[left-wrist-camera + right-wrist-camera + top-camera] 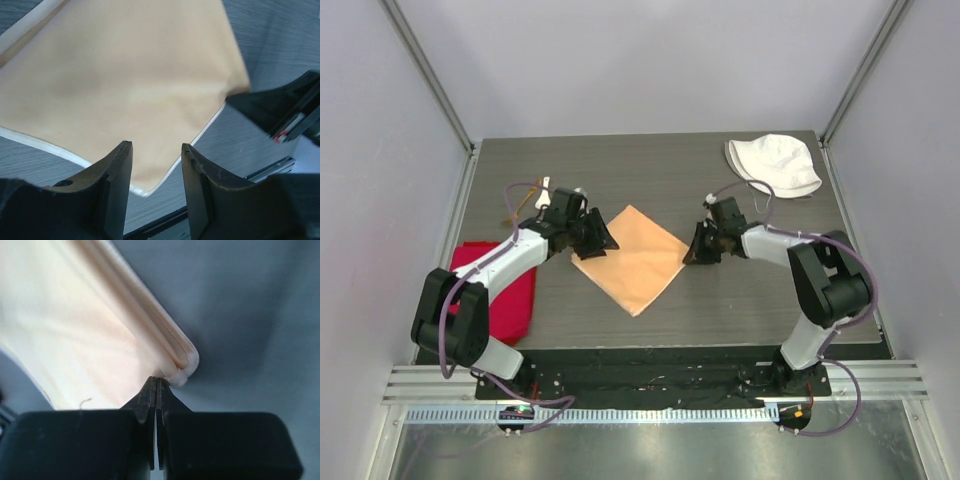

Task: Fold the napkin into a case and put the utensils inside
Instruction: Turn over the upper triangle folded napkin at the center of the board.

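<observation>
- The thin peach-orange square cloth napkin [632, 262] lies flat near the middle of the dark grey wood-grain table [670, 170]. It is turned like a diamond, with one corner pointing at each arm.
- The left gripper [156, 167] hovers over the napkin's left part. Its black fingers [118, 182] stand apart, and a white-hemmed corner tip shows in the gap between them, so nothing is pinched.
- The right gripper [156, 385] is at the napkin's right corner, fingers pressed together. The cloth edge runs into the tips, clamped there, and the hem beside them curls up off the table.
- A bright red cloth [510, 290] lies at the near left, partly under the left arm and apart from the napkin.
- A white fabric hat [775, 163] rests at the far right corner.
- A small white spoon [546, 186] lies at the far left, just behind the left arm and partly hidden.
</observation>
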`<move>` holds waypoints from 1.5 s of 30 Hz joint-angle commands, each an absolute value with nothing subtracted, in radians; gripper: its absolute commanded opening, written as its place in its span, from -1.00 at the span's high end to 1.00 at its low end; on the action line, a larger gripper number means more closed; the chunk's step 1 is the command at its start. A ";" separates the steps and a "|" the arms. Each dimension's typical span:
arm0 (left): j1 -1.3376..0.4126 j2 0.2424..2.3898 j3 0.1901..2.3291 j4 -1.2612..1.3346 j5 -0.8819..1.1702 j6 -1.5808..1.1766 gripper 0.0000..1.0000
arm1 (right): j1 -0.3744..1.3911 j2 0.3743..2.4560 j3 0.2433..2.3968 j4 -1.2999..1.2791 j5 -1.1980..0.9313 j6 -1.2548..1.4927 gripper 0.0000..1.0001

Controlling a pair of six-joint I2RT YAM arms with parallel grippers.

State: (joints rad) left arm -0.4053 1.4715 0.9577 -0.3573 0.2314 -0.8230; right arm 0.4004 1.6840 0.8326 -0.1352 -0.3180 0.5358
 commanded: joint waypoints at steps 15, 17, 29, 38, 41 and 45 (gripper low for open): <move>-0.400 1.707 1.072 -0.297 0.073 -0.730 0.29 | 0.684 1.726 1.217 -0.355 -0.288 0.465 0.42; -0.400 1.707 1.063 -0.310 0.042 -0.713 0.33 | 0.716 1.727 1.162 -0.287 -0.339 0.529 0.43; -0.406 1.671 0.897 -0.223 0.006 -0.722 0.42 | 0.704 1.749 0.899 -0.147 -0.311 0.511 0.61; -0.471 1.609 0.782 -0.195 0.017 -0.771 0.44 | 0.692 1.550 0.792 -0.216 -0.318 0.515 0.62; -0.532 1.563 0.746 -0.195 0.026 -0.808 0.43 | 0.664 1.502 0.844 -0.288 -0.298 0.479 0.57; -0.555 1.511 0.732 -0.227 0.019 -0.838 0.37 | 0.632 1.560 0.966 -0.307 -0.316 0.417 0.45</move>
